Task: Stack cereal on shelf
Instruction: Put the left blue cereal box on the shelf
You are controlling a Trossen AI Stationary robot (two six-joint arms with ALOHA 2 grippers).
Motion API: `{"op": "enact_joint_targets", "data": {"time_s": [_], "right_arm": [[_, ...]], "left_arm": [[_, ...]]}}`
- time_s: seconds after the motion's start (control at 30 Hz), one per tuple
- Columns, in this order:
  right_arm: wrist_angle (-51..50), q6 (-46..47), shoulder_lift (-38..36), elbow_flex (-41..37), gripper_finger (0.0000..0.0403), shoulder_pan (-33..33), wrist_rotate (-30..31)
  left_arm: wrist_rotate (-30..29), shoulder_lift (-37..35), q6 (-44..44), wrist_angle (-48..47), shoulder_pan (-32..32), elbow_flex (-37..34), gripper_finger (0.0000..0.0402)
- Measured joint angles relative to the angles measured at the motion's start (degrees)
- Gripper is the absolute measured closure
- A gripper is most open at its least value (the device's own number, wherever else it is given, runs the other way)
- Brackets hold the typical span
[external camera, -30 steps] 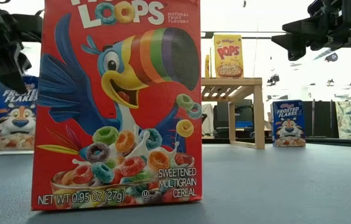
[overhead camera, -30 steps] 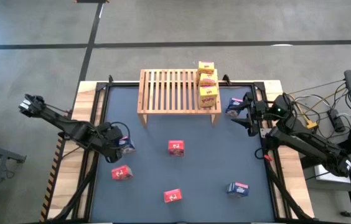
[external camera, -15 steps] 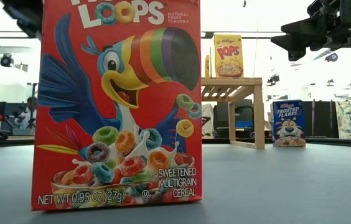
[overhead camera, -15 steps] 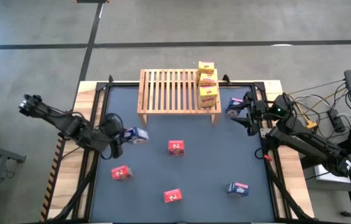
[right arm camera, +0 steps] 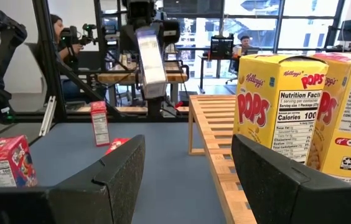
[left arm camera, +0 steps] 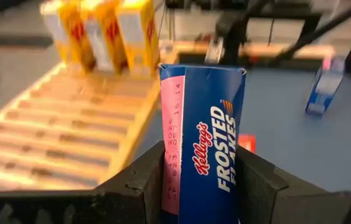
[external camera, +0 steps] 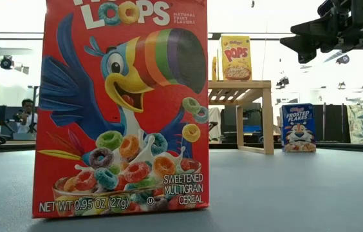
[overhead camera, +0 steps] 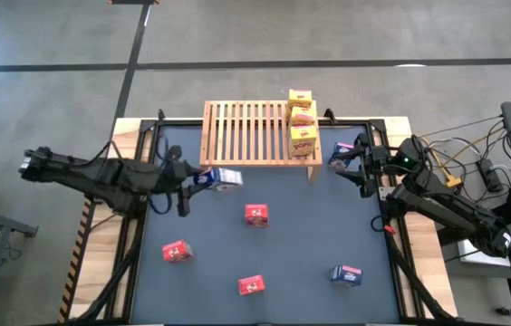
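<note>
My left gripper [overhead camera: 208, 178] is shut on a blue cereal box [overhead camera: 225, 177], in the air just in front of the wooden slatted shelf [overhead camera: 248, 131], near its left front leg. Three yellow boxes [overhead camera: 302, 122] stand in a row at the shelf's right end. My right gripper [overhead camera: 361, 168] hangs open to the right of the shelf, beside a second blue box [overhead camera: 342, 154] standing on the mat. Three red boxes [overhead camera: 255, 215] [overhead camera: 176, 251] [overhead camera: 251, 285] and a third blue box [overhead camera: 346, 273] stand on the mat. My left gripper pinches the blue box between its two fingers [left arm camera: 139, 182], which lie on the box's two broad faces near one end. The narrow printed side [left arm camera: 205, 146] faces the wrist camera. The fingers come roughly level from the table's left. The box is lifted clear and sticks out past the fingertips.
The shelf's left and middle slats [left arm camera: 51, 134] are bare. In the low view a red box [external camera: 120, 106] fills the foreground. A black frame [overhead camera: 147, 136] edges the dark mat [overhead camera: 301, 235]. Cables [overhead camera: 473, 167] lie off the table's right. People sit in the room behind [right arm camera: 57, 28].
My left gripper has lifted the blue box off the mat's left part and carried it up and toward the far right, to the shelf's front left corner. The box has left the low view. My right arm has kept still.
</note>
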Motion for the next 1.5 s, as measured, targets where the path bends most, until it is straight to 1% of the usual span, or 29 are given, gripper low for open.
{"op": "enact_joint_targets", "data": {"time_s": [0.1,0.2,0.43,0.57,0.67,0.77,0.93,1.03,1.1,1.2,1.23,1.37,1.5], "right_arm": [[0.0,0.3,0.0,0.0,0.0174,0.0,0.0],[0.0,0.5,0.0,0.0,0.0174,0.0,0.0],[-1.3,1.0,0.0,-0.2,0.0174,0.1,0.0],[-1.5,1.0,0.0,-1.0,0.0174,0.1,0.0],[-1.4,0.4,0.0,-1.3,0.0174,0.1,0.0],[-1.3,0.0,0.0,-1.3,0.0174,0.1,0.3],[-1.3,-1.0,0.0,-1.3,0.0174,0.1,1.5],[-1.2,-1.1,0.0,-1.3,0.0174,0.1,1.5],[-1.2,-1.1,0.0,-1.3,0.0174,0.1,1.5],[-1.2,-0.3,0.0,-1.4,0.0174,0.1,1.5],[-1.2,0.0,-0.1,-1.7,0.0174,0.1,1.5],[-1.3,0.0,-0.1,-3.0,0.0174,0.1,1.5],[-1.3,0.7,-0.2,-3.5,0.0174,0.1,3.0]], "left_arm": [[8.2,1.4,4.9,7.8,5.6,0.0,0.0268],[15.6,2.9,7.0,11.4,12.2,0.0,0.0268],[31.2,8.0,7.5,11.6,28.0,1.1,0.0268],[37.3,12.3,10.0,11.3,34.4,4.5,0.0266],[39.3,16.2,13.5,9.4,37.5,9.1,0.0255],[39.5,20.9,17.9,5.4,39.6,15.7,0.0238],[40.1,31.0,24.2,-6.1,42.9,29.6,0.0214],[44.1,37.1,26.5,-11.2,44.7,36.9,0.0209],[46.2,40.8,26.9,-14.6,45.4,40.8,0.0211],[47.0,45.3,27.9,-19.6,45.5,45.1,0.0223],[47.2,46.4,28.5,-20.1,45.5,46.3,0.0228],[47.0,48.4,30.3,-21.2,45.5,49.9,0.0246],[46.9,48.2,30.5,-22.2,45.8,54.5,0.0252]]}}
